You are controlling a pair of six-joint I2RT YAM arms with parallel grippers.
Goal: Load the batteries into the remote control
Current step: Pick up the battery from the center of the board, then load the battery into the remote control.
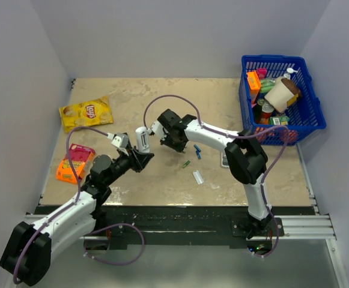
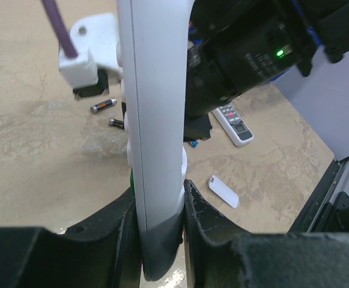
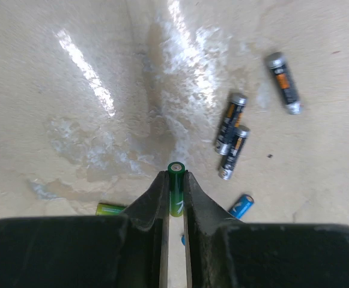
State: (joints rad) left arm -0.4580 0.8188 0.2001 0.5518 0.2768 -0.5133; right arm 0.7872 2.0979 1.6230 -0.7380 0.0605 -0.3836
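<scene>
- White remote control (image 2: 156,120): lower end clamped in left pincer (image 2: 159,201). Long axis stands up off bench (image 1: 162,96), mid-bench.
- Green battery (image 3: 175,171): pinched in right pincer (image 3: 174,185). Axis runs along fingers, tip pointing out.
- Relation: remote lies just left of right pincer, close beside. Cannot tell if they touch.
- Second green battery (image 3: 111,209): loose on bench, under right pincer.

Setting: robotics lab test cell. Grounds: plain pale walls (image 1: 36,48) boxing a tan table (image 1: 234,96); metal rail (image 1: 309,223) carrying two cabled arm bases (image 1: 255,228); blue basket (image 1: 274,59) of mixed props, well right of the right gripper (image 3: 175,180) fingers (image 3: 153,201); snack bag (image 1: 85,112), beyond and left of the left gripper (image 2: 159,198) fingers (image 2: 201,210).
</scene>
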